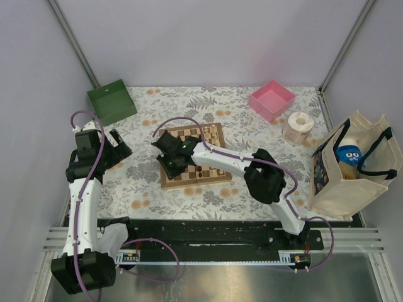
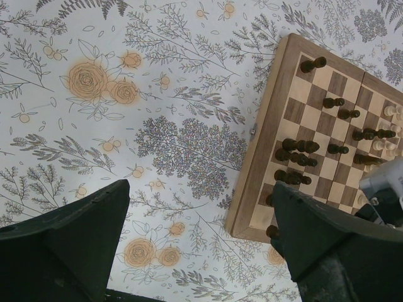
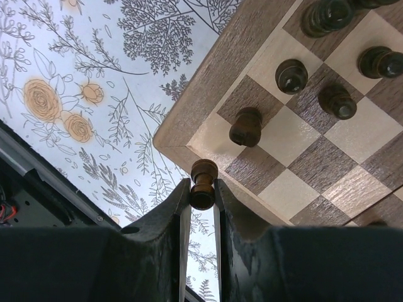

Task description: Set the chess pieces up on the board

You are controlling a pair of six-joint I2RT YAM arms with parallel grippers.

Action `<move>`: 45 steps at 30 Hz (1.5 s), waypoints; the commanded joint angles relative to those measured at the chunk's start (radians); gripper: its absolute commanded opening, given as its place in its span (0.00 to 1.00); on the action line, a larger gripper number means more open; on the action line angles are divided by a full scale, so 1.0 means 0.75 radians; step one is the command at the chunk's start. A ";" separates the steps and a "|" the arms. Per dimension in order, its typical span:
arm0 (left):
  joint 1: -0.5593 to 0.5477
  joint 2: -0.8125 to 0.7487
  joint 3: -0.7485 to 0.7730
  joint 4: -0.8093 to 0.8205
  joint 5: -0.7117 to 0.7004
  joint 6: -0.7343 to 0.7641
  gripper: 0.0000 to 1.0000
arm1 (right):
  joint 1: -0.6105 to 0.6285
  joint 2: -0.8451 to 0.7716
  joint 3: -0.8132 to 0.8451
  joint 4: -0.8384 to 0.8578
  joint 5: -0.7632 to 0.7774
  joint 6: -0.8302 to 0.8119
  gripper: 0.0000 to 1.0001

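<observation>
The wooden chessboard (image 1: 214,179) lies mid-table, with dark pieces (image 2: 302,146) and a few pale ones (image 2: 391,112) scattered on its squares. My right gripper (image 3: 203,192) is shut on a dark brown chess piece (image 3: 203,184), held above the board's border near a corner (image 3: 179,141); it reaches over the board's left part in the top view (image 1: 170,154). Several dark pieces (image 3: 246,126) stand on squares just beyond it. My left gripper (image 2: 201,245) is open and empty, hovering over the floral cloth left of the board (image 2: 271,157), shown in the top view (image 1: 116,148).
A green box (image 1: 111,101) sits at the back left, a pink box (image 1: 272,99) at the back right. A toilet-paper roll (image 1: 298,128) and a canvas bag (image 1: 352,167) with a blue toy stand on the right. Black rail at the near edge.
</observation>
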 commanded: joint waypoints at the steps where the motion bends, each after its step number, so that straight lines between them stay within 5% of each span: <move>1: 0.009 -0.020 -0.011 0.056 0.024 0.013 0.99 | 0.014 0.023 0.062 0.008 -0.019 0.013 0.23; 45: 0.011 -0.020 -0.013 0.058 0.026 0.013 0.99 | 0.014 0.125 0.158 -0.060 0.065 -0.040 0.30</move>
